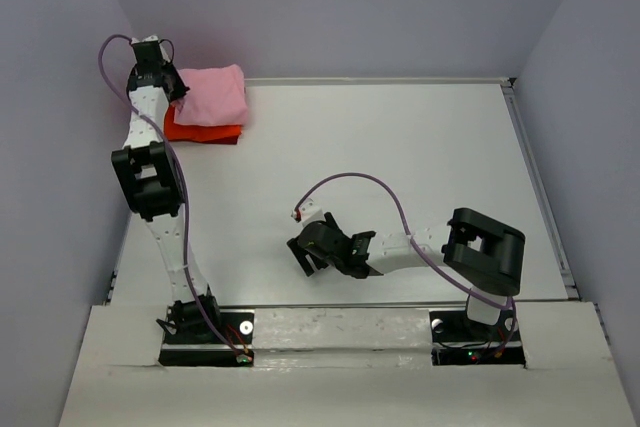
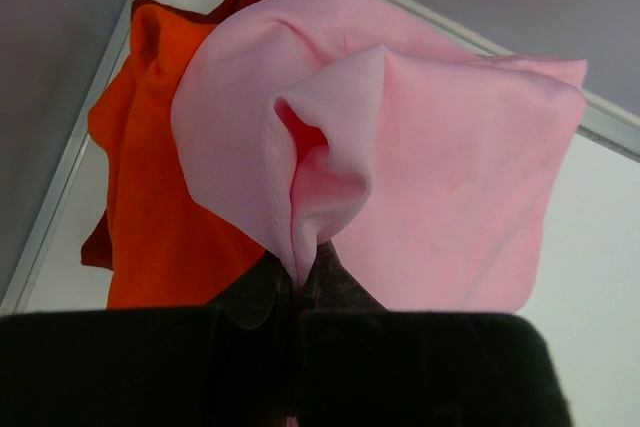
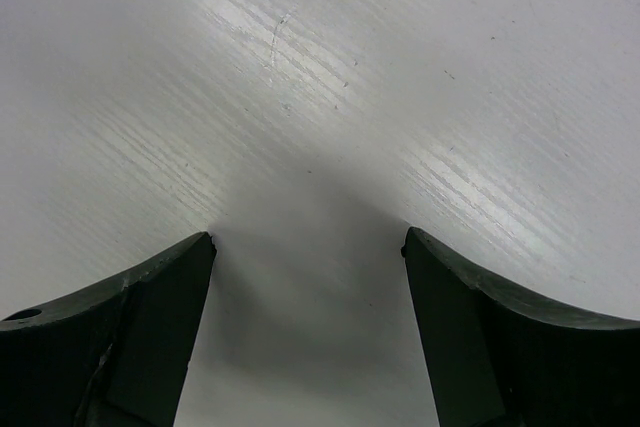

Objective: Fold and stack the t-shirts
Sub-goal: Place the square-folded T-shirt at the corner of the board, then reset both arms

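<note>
**Left claw pinched the pink shirt; right claw stood spread over the tabletop**

The left claw (image 2: 300,282) was pressed together on a fold of the pink shirt (image 2: 450,177). In the left wrist view, the cloth narrowed into a bunched ridge that ran down between the two dark fingers (image 2: 250,297), with almost no gap between them. From above, the left arm reached to the far-left corner of the tabletop (image 1: 400,147), and the left claw (image 1: 176,87) met the pink shirt (image 1: 215,95) at its left edge.

The pink shirt lay as a folded, roughly square packet on top of the orange shirt (image 1: 205,132). The orange shirt (image 2: 160,217) showed beneath it on the near and left sides, with a darker red strip at the edges. The pinched edge was raised off the pile. Both shirts sat close to the left wall (image 1: 60,97) and the far rail (image 1: 380,80) of the tabletop, which hemmed in the left claw.

The right claw (image 1: 303,257) was well apart from the shirts, low over the near middle of the tabletop. In the right wrist view its fingers (image 3: 130,317) were spread wide, and only the white woodgrain tabletop (image 3: 300,67) and their shadow showed between them. A purple cable (image 1: 370,182) arched over the right arm.
</note>
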You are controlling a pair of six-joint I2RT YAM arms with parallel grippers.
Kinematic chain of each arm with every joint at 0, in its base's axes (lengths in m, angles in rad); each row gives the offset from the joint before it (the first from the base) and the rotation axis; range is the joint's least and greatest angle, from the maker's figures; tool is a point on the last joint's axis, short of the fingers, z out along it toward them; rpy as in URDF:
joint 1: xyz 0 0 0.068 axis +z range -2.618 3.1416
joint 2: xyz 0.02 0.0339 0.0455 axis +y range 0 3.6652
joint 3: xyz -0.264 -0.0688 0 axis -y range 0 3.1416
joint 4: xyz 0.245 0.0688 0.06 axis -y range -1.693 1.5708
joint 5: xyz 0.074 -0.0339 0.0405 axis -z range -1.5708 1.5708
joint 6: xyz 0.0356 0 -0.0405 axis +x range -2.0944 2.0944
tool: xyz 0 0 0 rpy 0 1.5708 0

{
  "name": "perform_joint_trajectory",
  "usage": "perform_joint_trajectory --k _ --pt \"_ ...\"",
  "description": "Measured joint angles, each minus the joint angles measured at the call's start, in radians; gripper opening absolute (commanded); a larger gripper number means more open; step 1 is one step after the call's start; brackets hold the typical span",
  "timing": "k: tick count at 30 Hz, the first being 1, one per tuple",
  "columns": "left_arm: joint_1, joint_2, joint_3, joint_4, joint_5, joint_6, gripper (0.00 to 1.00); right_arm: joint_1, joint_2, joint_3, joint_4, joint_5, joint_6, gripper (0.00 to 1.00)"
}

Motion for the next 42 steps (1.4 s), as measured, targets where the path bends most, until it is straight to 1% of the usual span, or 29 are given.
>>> perform_joint_trajectory --k 6,8,9,10,11,14,16,17,18,20,21,25,32,42 --pt "0.013 0.066 0.01 -0.011 -0.074 0.0 0.0 0.0 0.0 0.0 0.0 0.0 0.0 0.82" --pt "0.018 0.097 0.043 -0.028 -0.093 -0.003 0.0 0.0 0.0 0.0 0.0 0.0 0.0 0.82" --pt "0.021 0.106 0.054 -0.03 -0.098 -0.005 0.04 0.0 0.001 0.0 0.001 0.0 0.0 0.82" --pt "0.024 0.115 0.062 -0.033 -0.104 -0.008 0.1 0.0 0.001 0.0 0.002 0.0 0.0 0.82" --pt "0.029 0.119 0.066 -0.035 -0.109 -0.01 0.25 0.0 0.001 0.0 0.002 0.0 0.0 0.82" --pt "0.043 0.128 0.078 -0.042 -0.119 -0.022 0.47 0.0 0.002 0.0 0.004 0.0 0.0 0.82" --pt "0.056 0.137 0.089 -0.045 -0.129 -0.023 0.54 0.0 0.004 0.0 0.006 0.002 0.0 0.82" --pt "0.062 0.144 0.093 -0.048 -0.135 -0.027 0.69 0.001 0.005 0.0 0.008 0.002 0.0 0.82" --pt "0.069 0.151 0.096 -0.049 -0.139 -0.027 0.74 0.001 0.005 0.0 0.009 0.003 0.0 0.82" --pt "0.08 0.169 0.108 -0.054 -0.154 -0.032 0.77 0.001 0.005 0.0 0.01 0.003 0.0 0.82" --pt "0.083 0.177 0.109 -0.057 -0.156 -0.034 0.82 0.001 0.005 0.0 0.011 0.003 -0.001 0.82" --pt "0.089 0.184 0.115 -0.077 -0.163 -0.04 0.82 0.002 0.006 0.0 0.013 0.004 -0.001 0.82" --pt "0.087 0.175 0.186 -0.087 -0.152 -0.065 0.82 0.002 0.007 0.0 0.015 0.004 -0.003 0.82" --pt "0.08 0.023 0.19 -0.09 -0.142 -0.094 0.82 0.002 0.012 0.006 0.016 0.005 -0.003 0.83"
